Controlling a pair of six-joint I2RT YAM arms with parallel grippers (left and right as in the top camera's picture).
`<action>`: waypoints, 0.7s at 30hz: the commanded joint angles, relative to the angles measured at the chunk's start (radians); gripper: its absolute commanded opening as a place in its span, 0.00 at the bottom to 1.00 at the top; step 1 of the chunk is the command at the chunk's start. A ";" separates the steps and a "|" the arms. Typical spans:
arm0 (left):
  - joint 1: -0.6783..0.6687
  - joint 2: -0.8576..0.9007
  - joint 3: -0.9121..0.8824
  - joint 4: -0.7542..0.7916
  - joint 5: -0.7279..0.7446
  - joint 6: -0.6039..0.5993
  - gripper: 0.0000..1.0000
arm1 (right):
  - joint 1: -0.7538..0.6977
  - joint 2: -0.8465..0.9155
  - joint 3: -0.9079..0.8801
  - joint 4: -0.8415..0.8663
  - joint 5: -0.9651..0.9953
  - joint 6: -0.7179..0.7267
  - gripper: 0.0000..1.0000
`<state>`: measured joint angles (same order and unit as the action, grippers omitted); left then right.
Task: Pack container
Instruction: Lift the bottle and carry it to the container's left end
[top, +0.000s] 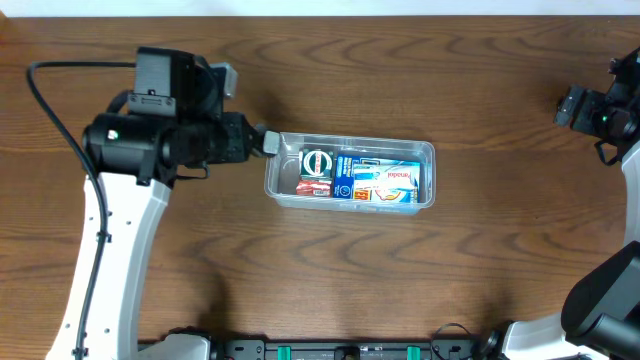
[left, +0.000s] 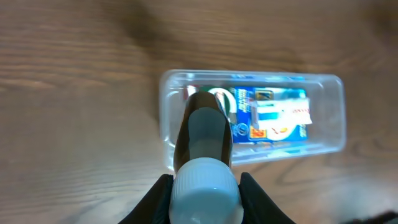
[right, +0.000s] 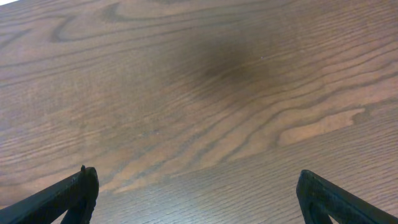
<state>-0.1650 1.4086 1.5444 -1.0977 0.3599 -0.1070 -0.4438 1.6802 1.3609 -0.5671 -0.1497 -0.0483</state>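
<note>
With my left jaws clamped on a small bottle (left: 204, 146) over the container's (left: 334, 118) unfilled end and my right jaws apart, I judge lowering it in comes next.

The container (top: 430, 175) sits near the middle of the surface (top: 400, 280), its long sides running from 9 to 3 o'clock. Inside, a small packet (top: 317, 163) lies at the 9 o'clock end. A box (top: 385, 180) just beside it fills the rest toward 3 o'clock. A bottle (left: 202, 134), held between the fingers (left: 152, 202) of the left gripper (left: 205, 190), reaches the container's 10 o'clock corner. The right gripper (right: 196, 186) is well apart, toward 2 o'clock.
</note>
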 joint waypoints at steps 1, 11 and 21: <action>-0.045 0.026 0.020 0.006 0.021 0.010 0.27 | 0.002 0.006 0.005 -0.002 -0.008 -0.013 0.99; -0.137 0.196 0.017 0.010 -0.123 -0.010 0.27 | 0.002 0.006 0.005 -0.002 -0.008 -0.013 0.99; -0.147 0.330 0.017 0.038 -0.197 -0.025 0.23 | 0.002 0.006 0.005 -0.002 -0.008 -0.013 0.99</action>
<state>-0.3099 1.7237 1.5440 -1.0683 0.1986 -0.1158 -0.4438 1.6802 1.3609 -0.5671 -0.1497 -0.0483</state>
